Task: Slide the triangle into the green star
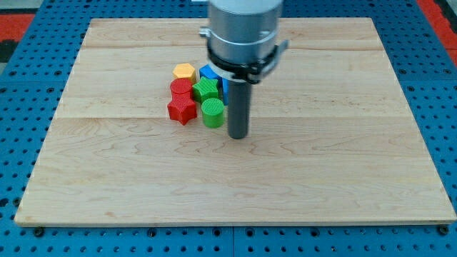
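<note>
A tight cluster of blocks lies left of the board's centre. The green star [206, 90] sits in its middle. A blue block [211, 73] lies just above the star, partly hidden by the arm, so I cannot make out its shape. A yellow hexagon [184, 71] is at the upper left, with a red block [181, 87] below it and a red star [182, 110] at the lower left. A green cylinder [213, 113] is at the lower right. My tip [238, 136] rests on the board just right of the green cylinder, close to it.
The blocks rest on a wooden board [321, 164] that lies on a blue perforated table [443, 107]. The arm's grey body [243, 36] hangs over the cluster's upper right and hides part of it.
</note>
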You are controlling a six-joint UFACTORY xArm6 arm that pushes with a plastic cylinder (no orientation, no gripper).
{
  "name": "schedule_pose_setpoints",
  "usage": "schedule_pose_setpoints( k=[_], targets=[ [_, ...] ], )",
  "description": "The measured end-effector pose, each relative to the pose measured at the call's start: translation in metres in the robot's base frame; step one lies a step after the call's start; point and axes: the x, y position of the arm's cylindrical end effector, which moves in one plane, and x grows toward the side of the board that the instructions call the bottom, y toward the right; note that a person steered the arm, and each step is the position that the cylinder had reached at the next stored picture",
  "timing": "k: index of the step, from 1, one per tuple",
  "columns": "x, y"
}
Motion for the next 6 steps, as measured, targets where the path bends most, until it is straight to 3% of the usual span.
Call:
schedule_pose_setpoints(
  k=[1, 2, 3, 4, 6],
  targets=[
    [-0.027, -0.023],
    [-0.025, -0.022],
    [-0.045, 0.028],
    [-0.089, 0.040],
    [-0.075, 0.011]
  ],
)
